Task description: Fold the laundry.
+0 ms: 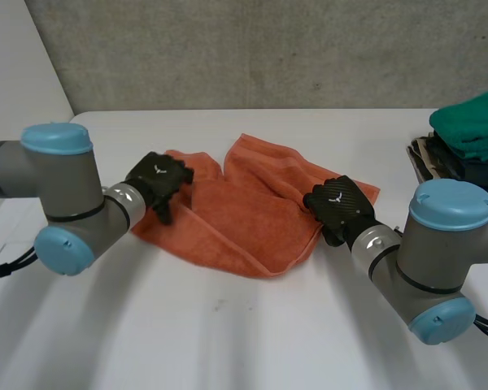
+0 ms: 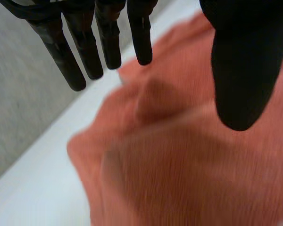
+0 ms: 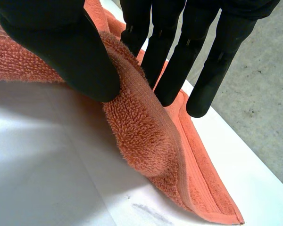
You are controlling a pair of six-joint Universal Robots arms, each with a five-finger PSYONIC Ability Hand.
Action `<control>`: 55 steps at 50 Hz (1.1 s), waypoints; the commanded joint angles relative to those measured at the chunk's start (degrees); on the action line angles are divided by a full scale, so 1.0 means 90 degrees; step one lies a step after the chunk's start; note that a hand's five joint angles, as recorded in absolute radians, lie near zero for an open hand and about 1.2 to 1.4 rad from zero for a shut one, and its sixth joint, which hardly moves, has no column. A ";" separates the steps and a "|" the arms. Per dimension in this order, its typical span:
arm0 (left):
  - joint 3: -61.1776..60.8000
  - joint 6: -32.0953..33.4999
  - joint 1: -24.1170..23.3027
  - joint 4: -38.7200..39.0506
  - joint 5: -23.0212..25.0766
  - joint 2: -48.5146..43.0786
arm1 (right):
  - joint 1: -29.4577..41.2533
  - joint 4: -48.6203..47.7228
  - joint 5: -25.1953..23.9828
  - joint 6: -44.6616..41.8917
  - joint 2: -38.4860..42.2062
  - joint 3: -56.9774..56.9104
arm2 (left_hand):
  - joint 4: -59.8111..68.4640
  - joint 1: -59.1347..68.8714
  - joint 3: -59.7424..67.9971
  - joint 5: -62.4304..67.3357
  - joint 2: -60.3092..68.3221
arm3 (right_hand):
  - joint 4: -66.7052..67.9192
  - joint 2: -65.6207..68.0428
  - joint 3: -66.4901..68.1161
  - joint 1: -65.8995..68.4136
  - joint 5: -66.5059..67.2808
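An orange towel (image 1: 244,213) lies rumpled and partly doubled over in the middle of the white table (image 1: 228,333). My left hand (image 1: 159,184) is at the towel's left edge. In the left wrist view its fingers (image 2: 73,66) are straight and apart from the thumb, just above the towel (image 2: 179,165), with nothing between them. My right hand (image 1: 340,208) is at the towel's right edge. There its thumb (image 3: 66,47) and straight fingers pinch a raised fold of the hemmed edge (image 3: 141,136).
A stack of folded clothes (image 1: 470,130), green on top and dark below, sits at the table's right rear. A grey wall (image 1: 252,49) stands behind the table. Bare tabletop spreads in front of the towel.
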 commanded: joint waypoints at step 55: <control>-0.1741 -0.1932 0.0598 0.0850 -0.0936 0.2535 | -0.0818 0.4953 0.0371 -0.1672 -0.0489 -0.3214 | 0.6066 0.6045 0.6080 0.6050 0.6087 | 0.1242 0.1443 0.1302 0.1939 0.1380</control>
